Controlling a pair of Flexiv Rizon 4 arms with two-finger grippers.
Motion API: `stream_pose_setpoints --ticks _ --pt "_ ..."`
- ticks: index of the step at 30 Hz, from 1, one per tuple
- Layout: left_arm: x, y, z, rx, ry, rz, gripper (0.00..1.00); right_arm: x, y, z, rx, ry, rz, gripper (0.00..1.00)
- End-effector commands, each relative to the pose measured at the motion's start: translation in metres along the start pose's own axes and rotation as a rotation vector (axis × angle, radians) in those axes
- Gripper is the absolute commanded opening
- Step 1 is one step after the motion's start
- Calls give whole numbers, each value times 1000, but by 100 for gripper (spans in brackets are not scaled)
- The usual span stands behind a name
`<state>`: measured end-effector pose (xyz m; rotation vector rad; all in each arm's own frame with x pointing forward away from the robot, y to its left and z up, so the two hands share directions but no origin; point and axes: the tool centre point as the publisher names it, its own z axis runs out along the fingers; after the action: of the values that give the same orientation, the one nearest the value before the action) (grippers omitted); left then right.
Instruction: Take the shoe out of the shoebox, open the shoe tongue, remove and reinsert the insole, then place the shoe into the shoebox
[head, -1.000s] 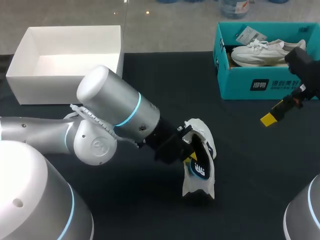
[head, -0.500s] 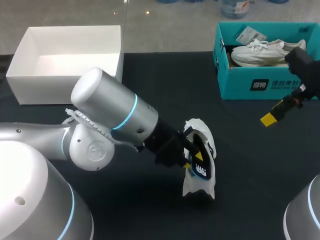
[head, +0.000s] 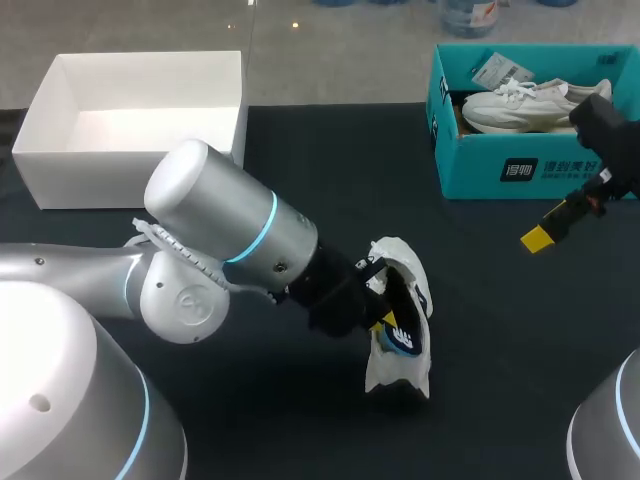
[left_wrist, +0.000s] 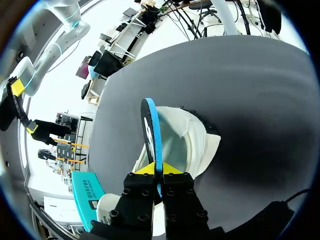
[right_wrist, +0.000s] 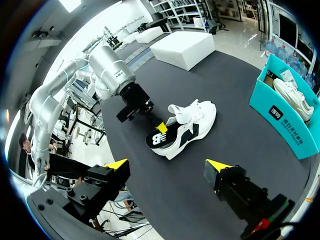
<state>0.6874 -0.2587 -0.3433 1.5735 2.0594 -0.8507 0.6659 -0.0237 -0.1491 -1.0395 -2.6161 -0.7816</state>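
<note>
One white shoe (head: 405, 290) mid-surface (head: 300, 170) from above, left pincer (head: 382, 318) clamped on its insole (head: 402, 340), partly out. Far right, teal shoebox (head: 480, 170) with another shoe (head: 515, 105) inside and white print on its side, not read.

Left wrist: fingers tight on the blue-edged insole, held on edge over the shoe.

Right wrist: right pincer (right_wrist: 167, 165) spread wide, empty, above the surface; white logo on the insole.

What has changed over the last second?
The left hand, shut on the insole, drew back slightly toward its own side, and the insole turned a little in the mouth of the shoe. The shoe and the open right hand stayed put.
</note>
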Motion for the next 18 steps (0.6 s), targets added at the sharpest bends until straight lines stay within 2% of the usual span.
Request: stream_pose_setpoints --ticks 1,8,14,15,16,18 --pt "-1 10 10 -14 15 5 0 -1 2 1 5 1 2 100" --pt "2 13 13 -27 25 1 0 -1 2 1 5 1 2 100" --pt "1 7 4 -27 6 -8 2 -1 2 1 5 1 2 100" --pt "1 6 2 -28 -4 -14 27 -1 2 1 5 1 2 100" --pt "1 6 1 -28 -5 -15 35 -1 2 1 5 1 2 100" --pt "1 3 -2 -29 -12 -21 42 -1 2 1 5 1 2 100"
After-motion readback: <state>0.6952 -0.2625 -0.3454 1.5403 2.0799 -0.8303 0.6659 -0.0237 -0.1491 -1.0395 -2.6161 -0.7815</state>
